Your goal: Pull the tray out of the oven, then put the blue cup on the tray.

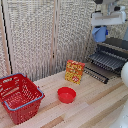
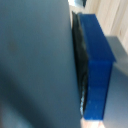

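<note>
**Blue cup held up high over the oven**

Pale wooden planks make up the surface (image 1: pixel 95 102), smooth and light with thin lines between the boards. Behind it stands a cream folding screen (image 1: pixel 45 35) with a fine woven pattern.

On the exterior view's right sits the oven (image 1: pixel 117 47), a boxy black thing with a dark top. Its door (image 1: pixel 96 73) hangs down open in front. The tray (image 1: pixel 107 60) sticks out of the oven over the door. It is a flat rack of thin dark metal bars lying side by side.

Above the oven hangs the white gripper (image 1: pixel 101 26). The blue cup (image 1: pixel 100 34) is just under it, up in the air, well above the tray and not touching it. The cup is light blue, smooth plastic and a bit narrower at one end. In the wrist view, a bright blue finger pad (image 2: pixel 97 65) with a dark rubbery strip presses against the cup's smooth blue side (image 2: pixel 35 60), so the fingers are grasping the cup.

A shiny red bowl (image 1: pixel 66 94), round and shallow, sits near the middle of the surface. Behind it stands a small yellow and red box (image 1: pixel 74 71), upright. On the exterior view's left is a red plastic basket (image 1: pixel 19 97) with holes in its walls and a grey-blue rim.
</note>
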